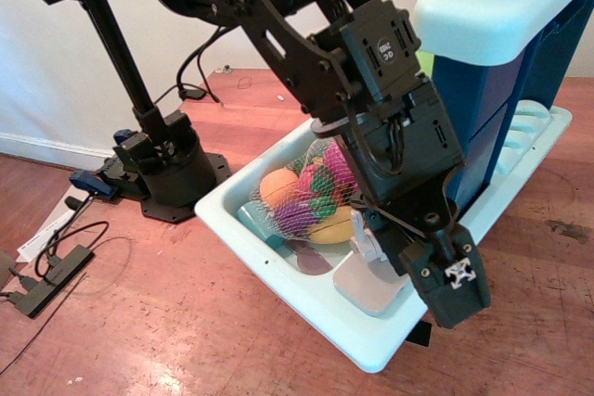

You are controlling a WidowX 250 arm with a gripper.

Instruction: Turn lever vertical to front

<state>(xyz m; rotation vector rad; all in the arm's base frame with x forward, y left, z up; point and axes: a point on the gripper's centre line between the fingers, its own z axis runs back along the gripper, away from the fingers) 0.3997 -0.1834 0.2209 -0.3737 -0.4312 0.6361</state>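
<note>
The grey toy faucet (369,246) stands on its flat square base plate (364,292) at the near right of the white sink basin (278,271). My black gripper (453,289) hangs right beside the faucet, on its right, and covers most of it. The lever is hidden behind the gripper body, so I cannot make it out. Only the outer side of one finger (459,280) shows. Whether the jaws are open or shut on anything cannot be told.
A net bag of toy fruit (311,194) lies in the basin left of the faucet. A blue and pale-turquoise toy kitchen unit (501,53) rises at the right, with a drain rack (529,132) beside it. The black arm stand (162,169) and cables (56,257) are on the table at the left.
</note>
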